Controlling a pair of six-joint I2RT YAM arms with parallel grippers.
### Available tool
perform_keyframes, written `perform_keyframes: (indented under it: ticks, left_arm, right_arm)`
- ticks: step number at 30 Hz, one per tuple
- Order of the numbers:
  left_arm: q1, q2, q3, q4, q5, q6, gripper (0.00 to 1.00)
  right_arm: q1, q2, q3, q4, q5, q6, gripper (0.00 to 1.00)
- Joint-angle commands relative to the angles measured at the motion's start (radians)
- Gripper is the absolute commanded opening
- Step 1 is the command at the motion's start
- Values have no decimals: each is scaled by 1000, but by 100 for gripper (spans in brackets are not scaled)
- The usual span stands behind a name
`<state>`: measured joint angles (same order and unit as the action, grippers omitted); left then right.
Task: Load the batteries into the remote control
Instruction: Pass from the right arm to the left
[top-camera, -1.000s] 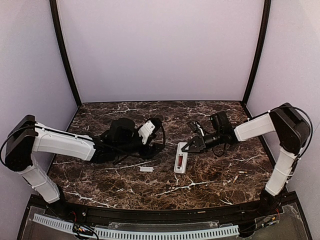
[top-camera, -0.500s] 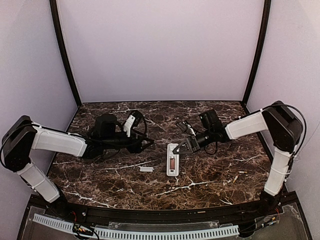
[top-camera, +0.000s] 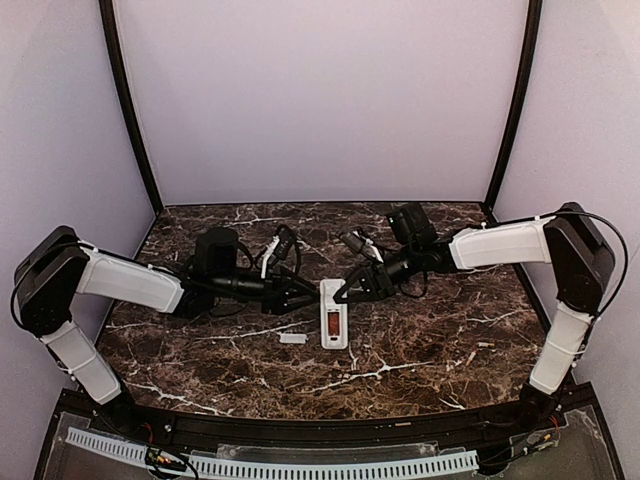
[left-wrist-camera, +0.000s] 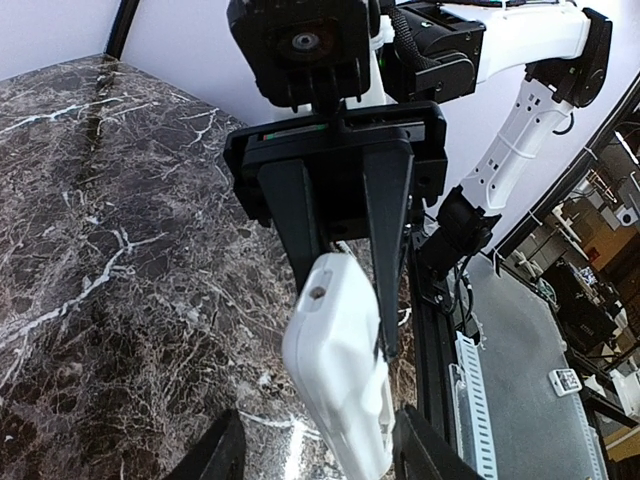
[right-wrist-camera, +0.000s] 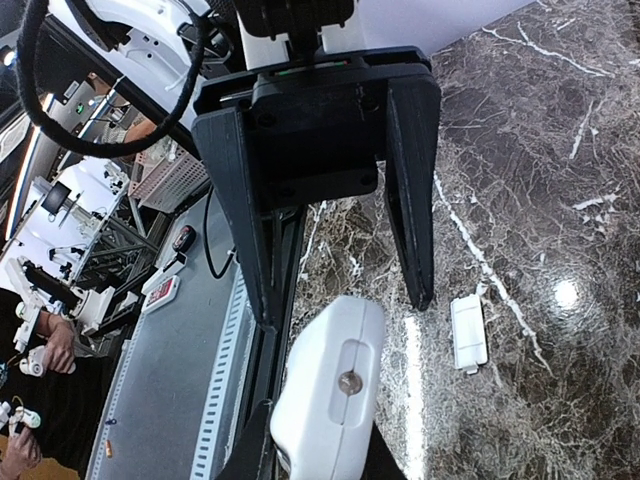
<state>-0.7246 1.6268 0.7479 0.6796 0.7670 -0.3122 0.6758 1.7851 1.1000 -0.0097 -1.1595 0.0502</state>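
The right fingers (left-wrist-camera: 388, 225) are pressed onto one end of the remote (left-wrist-camera: 340, 370), one on each side. This hold looks meant to keep it steady with its open back turned up while the other arm works. The left fingers (right-wrist-camera: 412, 200) stand spread. A gap shows between at least one of them and the white shell, so they grip nothing. They seem to be lined up to take the remote from the opposite side.

In the overhead view the remote lies between the two arms at the middle of the bench (top-camera: 420, 360). A reddish-brown battery (top-camera: 331, 323) sits in its recess. I cannot tell whether a second one is seated, or whether the remote rests on the bench or is held just above it. The small white cover (top-camera: 292, 338) lies on the bench near the remote, to its left.

Only the overhead view shows the open recess and the battery. The wrist views show plain white shell with a screw. The left wrist view shows the right arm's pinch best, and the right wrist view shows the left spread and the cover.
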Motion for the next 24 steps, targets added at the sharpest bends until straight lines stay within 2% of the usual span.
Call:
perform_keyframes:
  ticks: [1,10,16,24]
  left_arm:
    - [-5,16,28,10,38,-3,50]
    - [-21,55,65,-4,43,12,41]
    - [-32,92,93,2,52,11,41]
    - [-31,179,111,33,42,5,22]
  right_arm:
    - [9,4,27,-45,-18,-44,0]
    - [18,21,46,-63,-36,-46,0]
    - [19,46,41,-67,-35,-63,0]
    - [9,87,28,-66,-26,-83,1]
